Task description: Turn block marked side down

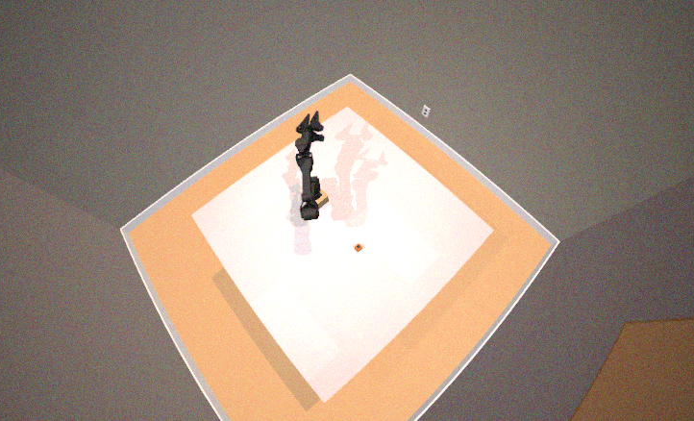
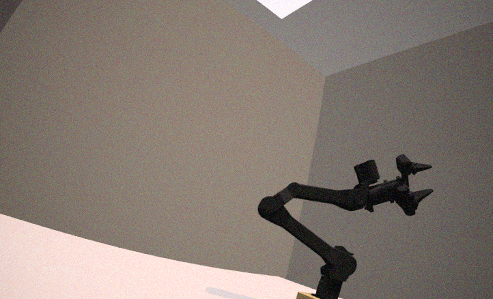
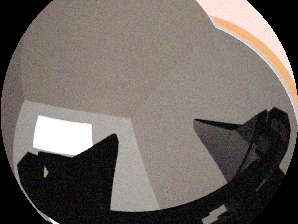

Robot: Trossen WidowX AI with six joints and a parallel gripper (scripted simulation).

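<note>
Orange block (image 1: pixel 358 247) shows only from above (tabletop); gripper (image 2: pixel 423 179) gapes wide, holding nothing.

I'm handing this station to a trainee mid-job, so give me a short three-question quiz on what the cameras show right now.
1. True or false: the gripper is shut on the block.
2. Multiple choice: in the top view, where does the block lie? A) on the white table, apart from the arm's base; B) between the fingers; C) on the orange border.
3. Fill in: in the exterior view the arm is raised and its fingers point ____ the wall, not down at the table.

Key:
1. False: the fingers stand wide apart with nothing between them.
2. A.
3. Toward.
</note>
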